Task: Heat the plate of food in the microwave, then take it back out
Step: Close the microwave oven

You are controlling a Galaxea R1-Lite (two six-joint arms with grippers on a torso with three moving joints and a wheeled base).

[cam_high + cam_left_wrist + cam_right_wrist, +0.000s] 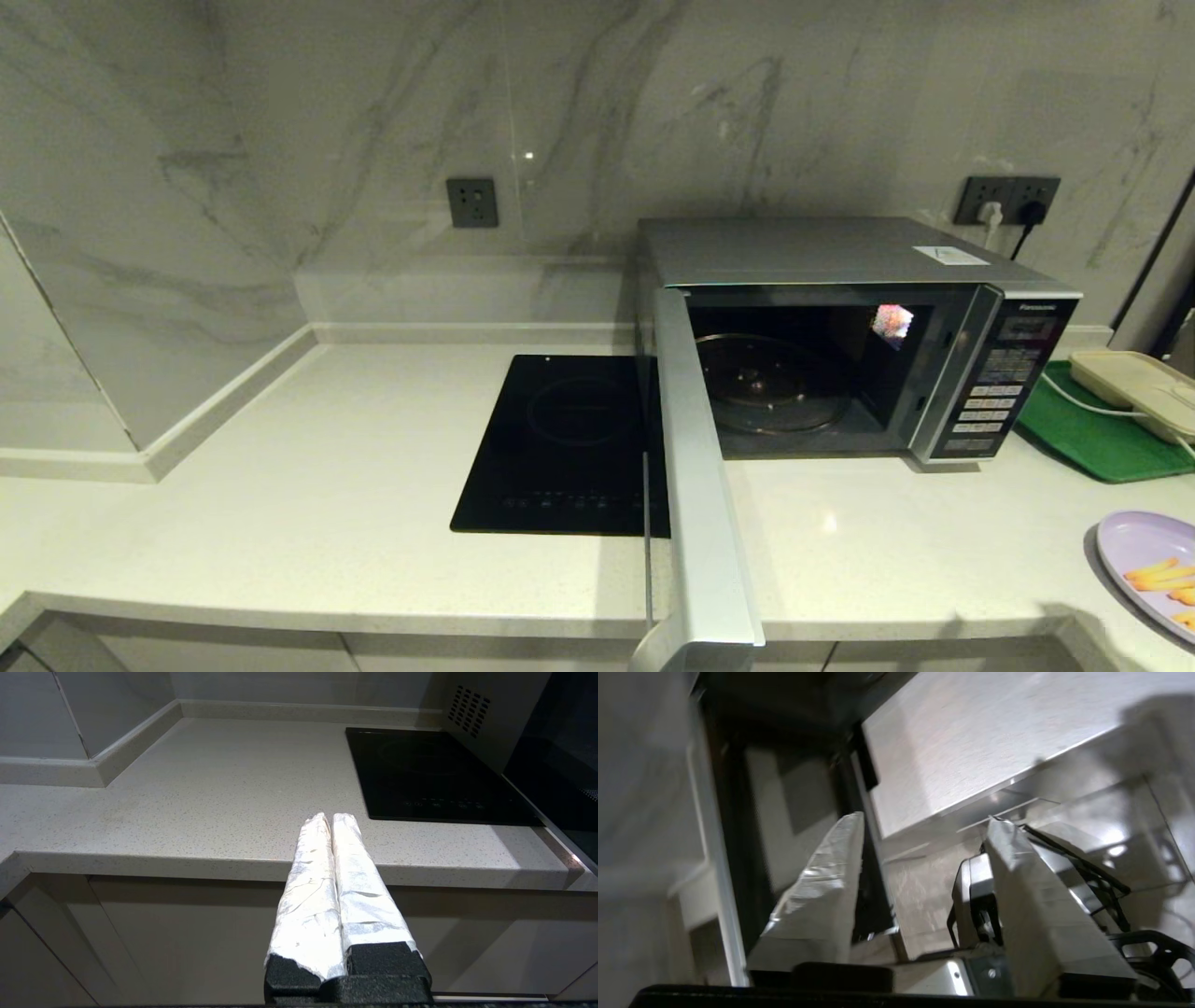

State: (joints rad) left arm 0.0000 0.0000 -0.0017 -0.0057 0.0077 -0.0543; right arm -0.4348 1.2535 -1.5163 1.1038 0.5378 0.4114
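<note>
1. The microwave (840, 345) stands open; turntable bare.
2. The plate of food (1153, 569) sits on the counter's right edge, well apart from it.
3. Judged light, rigid, slippery; grip the rim, keep level.
4. Left gripper (331, 820): fingers together, holding nothing.
5. Right gripper (924, 826): fingers apart, holding nothing.

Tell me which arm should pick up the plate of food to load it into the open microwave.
The right arm. The plate of food lies at the counter's right edge, right of the microwave, whose open door stands between it and the left side. The right hand is open; the left hand is shut, low, left of the cooktop.
</note>
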